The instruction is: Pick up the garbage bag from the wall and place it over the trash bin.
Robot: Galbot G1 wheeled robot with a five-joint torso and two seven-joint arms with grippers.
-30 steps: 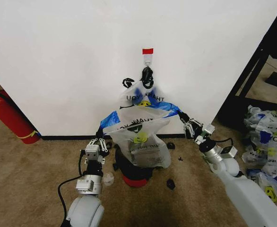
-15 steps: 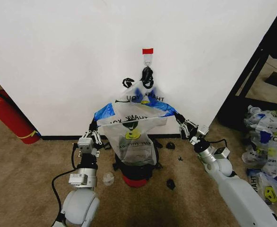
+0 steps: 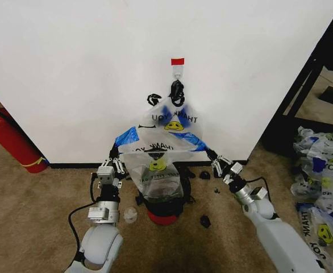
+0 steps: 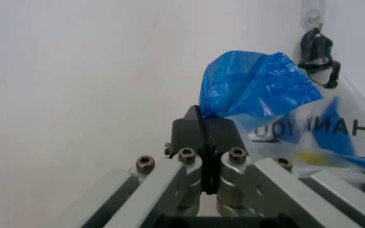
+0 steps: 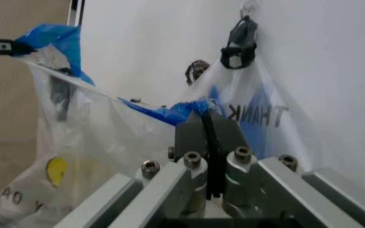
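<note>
two grippers, one bag stretched between them, and the thing that matters is what sits under that span. starting at my left: a red fire extinguisher (image 3: 10, 142) leans at the foot of the wall (image 3: 87, 74), well apart from the work. my left gripper (image 3: 113, 164) is near the baseboard, and in its wrist view the jaws are pinched tight on one crinkled blue handle of the garbage bag (image 3: 155, 170). from there the bag's mouth runs roughly sideways, parallel to the wall, across to my right gripper (image 3: 217, 164), which is likewise clamped on the other blue handle; its wrist view shows the film pulled taut between the two. the bag is thin, translucent, limp plastic with dark "thank you" lettering and a yellow smiley, and its body hangs down from that stretched edge.

directly beneath it stands the trash bin (image 3: 162, 207), a small round black tub on a red base, with the bag's lower end draped over or into its top; i cannot tell whether the film is actually around the rim. both arms look about equally near the bin, one to each side, so i judge the mouth has to come straight down over it.

behind, another printed bag (image 3: 175, 118) hangs from the hook (image 3: 178, 71) under red tape. a heap of similar bags (image 3: 320, 170) lies on the carpet at my far right.
</note>
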